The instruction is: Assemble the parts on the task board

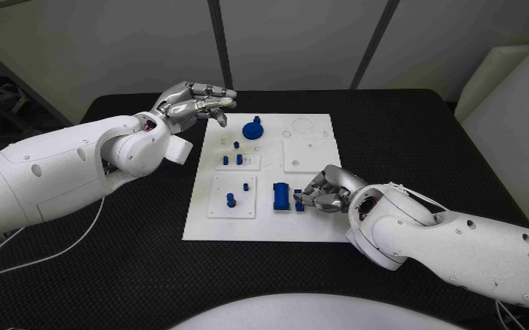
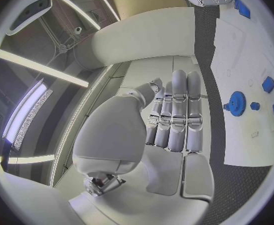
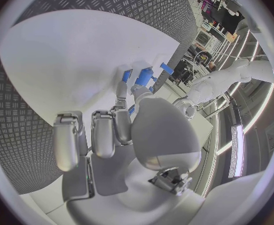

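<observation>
- The right arm (image 1: 441, 238) lies nearest the head camera, entering from the picture's right edge and crossing the black table (image 1: 121, 269) toward the near right part of the task board (image 1: 264, 227).
- The right hand (image 1: 326, 190) is over the board's near right area, fingers curled inward toward the small blue parts. In the right wrist view the fingertips (image 3: 121, 87) overlap the view of a blue piece (image 3: 143, 76); whether it is truly pinched, only touched or not touched at all cannot be told.
- An upright blue block (image 1: 281, 196) stands below and beside that hand, its long axis running near-to-far along the board.
- Smaller blue pieces (image 1: 299, 199) sit between the block and the fingers, partly hidden.
- A near left inset plate (image 1: 232, 197) holds short blue pegs (image 1: 231, 198) standing upright, pointing straight up.
- A middle left inset plate (image 1: 237, 156) carries more blue pegs (image 1: 239, 159), also upright.
- A blue gear (image 1: 254, 128) lies flat near the board's far edge, its hub pointing up; the left wrist view shows it as a toothed disc (image 2: 237, 103).
- The left hand (image 1: 196, 103) hovers off the board's far left corner, above the table. Its fingers are curled together with nothing in them, packed side by side in the left wrist view (image 2: 174, 116).
- The left arm (image 1: 77, 163) comes in from the picture's left edge.
</observation>
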Robot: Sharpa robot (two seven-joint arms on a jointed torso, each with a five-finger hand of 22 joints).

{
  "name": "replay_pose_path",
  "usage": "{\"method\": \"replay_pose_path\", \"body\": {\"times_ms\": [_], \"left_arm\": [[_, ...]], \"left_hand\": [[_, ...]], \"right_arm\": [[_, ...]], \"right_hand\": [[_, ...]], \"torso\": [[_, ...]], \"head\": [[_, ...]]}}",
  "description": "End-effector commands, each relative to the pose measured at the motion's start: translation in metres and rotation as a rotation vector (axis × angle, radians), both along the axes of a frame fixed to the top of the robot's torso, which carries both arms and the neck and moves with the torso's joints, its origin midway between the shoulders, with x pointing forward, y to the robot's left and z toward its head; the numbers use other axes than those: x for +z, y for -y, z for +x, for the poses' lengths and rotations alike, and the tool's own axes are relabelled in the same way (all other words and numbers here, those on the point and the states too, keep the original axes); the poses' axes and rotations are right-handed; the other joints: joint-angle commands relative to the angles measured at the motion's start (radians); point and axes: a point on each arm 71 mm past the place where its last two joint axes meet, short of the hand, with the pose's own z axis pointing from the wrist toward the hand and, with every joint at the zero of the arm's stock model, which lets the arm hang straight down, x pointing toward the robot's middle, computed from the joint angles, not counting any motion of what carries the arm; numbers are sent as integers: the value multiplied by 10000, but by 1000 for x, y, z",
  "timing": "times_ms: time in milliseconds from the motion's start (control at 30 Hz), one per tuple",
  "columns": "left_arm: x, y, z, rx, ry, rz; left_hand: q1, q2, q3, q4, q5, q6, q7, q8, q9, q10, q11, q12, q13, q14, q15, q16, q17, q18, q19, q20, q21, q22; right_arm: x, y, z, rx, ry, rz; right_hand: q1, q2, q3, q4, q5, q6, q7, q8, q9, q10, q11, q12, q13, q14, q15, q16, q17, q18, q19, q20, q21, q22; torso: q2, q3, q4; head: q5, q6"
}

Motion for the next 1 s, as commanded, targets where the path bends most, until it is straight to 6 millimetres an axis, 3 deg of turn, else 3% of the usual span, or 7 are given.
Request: {"method": "replay_pose_path", "body": {"times_ms": [33, 133, 367, 500, 633, 1000], "left_arm": [[1, 1, 0, -93, -1, -81], [1, 1, 0, -93, -1, -81], [1, 0, 0, -80, 1, -77], [1, 0, 0, -71, 3, -75], [1, 0, 0, -79, 11, -83], [1, 0, 0, -81, 20, -90]], "left_hand": [[18, 94, -36, 2, 18, -47, 2, -42, -8, -83, 0, -23, -6, 54, 3, -63, -6, -110, 43, 31, -42, -9], [18, 94, -36, 2, 18, -47, 2, -42, -8, -83, 0, -23, -6, 54, 3, -63, -6, -110, 43, 31, -42, -9], [18, 94, -36, 2, 18, -47, 2, -42, -8, -83, 0, -23, -6, 54, 3, -63, -6, -110, 43, 31, -42, -9], [18, 94, -36, 2, 18, -47, 2, -42, -8, -83, 0, -23, -6, 54, 3, -63, -6, -110, 43, 31, -42, -9], [18, 94, -36, 2, 18, -47, 2, -42, -8, -83, 0, -23, -6, 54, 3, -63, -6, -110, 43, 31, -42, -9], [18, 94, -36, 2, 18, -47, 2, -42, -8, -83, 0, -23, -6, 54, 3, -63, -6, -110, 43, 31, -42, -9]], "right_arm": [[0, -1, -1, 152, 40, -122], [0, 0, -1, 165, 104, -178], [2, 4, -3, 372, 226, -243], [4, 4, -4, 520, 314, -249], [4, 4, -4, 588, 372, -275], [-1, 2, 1, 628, 351, -511]], "right_hand": [[-118, 3, -11, 56, -43, 83, 3, 7, 23, 89, -74, 49, 738, 702, -56, 26, 947, -74, 1037, -58, 32, 2634], [-90, -36, -21, 20, -163, 100, -17, 15, 79, 91, -88, 52, 742, 702, -64, 26, 948, -74, 1037, -65, 32, 2634], [577, -273, -107, -377, -2360, 139, -42, 33, 426, 99, -122, 48, 752, 706, -94, 36, 977, -74, 1037, -102, 32, 2634], [657, -306, -264, -488, -3108, 150, -32, 4, 559, 105, -102, 56, 763, 708, -82, 40, 989, -74, 1037, -92, 32, 2634], [608, -294, -369, -483, -3410, 161, -19, -15, 625, 107, -93, 55, 766, 708, -75, 36, 987, -74, 1037, -84, 32, 2634], [668, -258, -386, -531, -3505, 178, -32, -20, 668, 110, -98, 64, 773, 708, -76, 35, 987, -74, 1037, -82, 32, 2634]], "torso": [[-6, -1, 3], [-9, -2, 2], [-2, 5, 0], [-14, 6, -7], [-4, 0, 7], [-7, -4, 0]], "head": [[5, 24], [2, 41], [19, 63], [8, 61], [7, 82], [32, 85]]}}
